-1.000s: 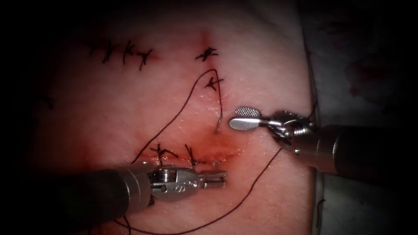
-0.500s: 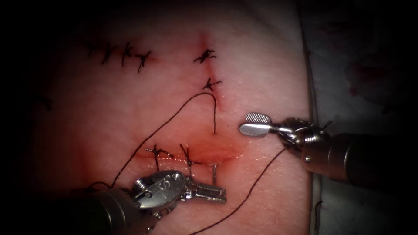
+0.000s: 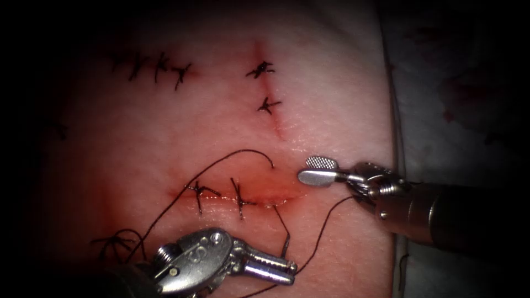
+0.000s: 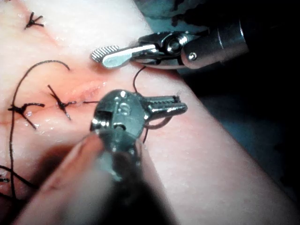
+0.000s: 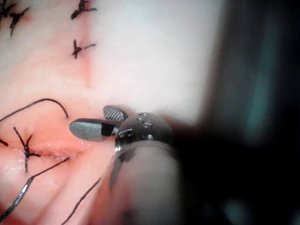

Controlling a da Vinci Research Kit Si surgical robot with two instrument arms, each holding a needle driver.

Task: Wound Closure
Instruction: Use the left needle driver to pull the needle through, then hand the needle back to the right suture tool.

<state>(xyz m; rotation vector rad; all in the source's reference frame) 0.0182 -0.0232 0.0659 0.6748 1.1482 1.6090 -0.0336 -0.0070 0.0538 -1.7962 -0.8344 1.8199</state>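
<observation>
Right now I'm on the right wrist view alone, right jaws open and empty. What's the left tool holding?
Observer: Left tool is shut on the needle; where along its curve, I can't tell.
Operator: Needle in the tissue?
Observer: Looks out of it, over the tissue on the near side of the cut, at its right end.
Operator: Slack thread?
Observer: A bunch of thread lies left of the cut, beside the left tool's shaft.

Shiny silver left tool [image 4: 180,104] shut on thin curved steel needle [image 4: 158,124], out of pink tissue [image 4: 201,154]. At twelve o'clock, silver right tool [image 4: 105,55] gaping, holding nothing. Dark thread [image 4: 28,79] looping at nine o'clock.
</observation>
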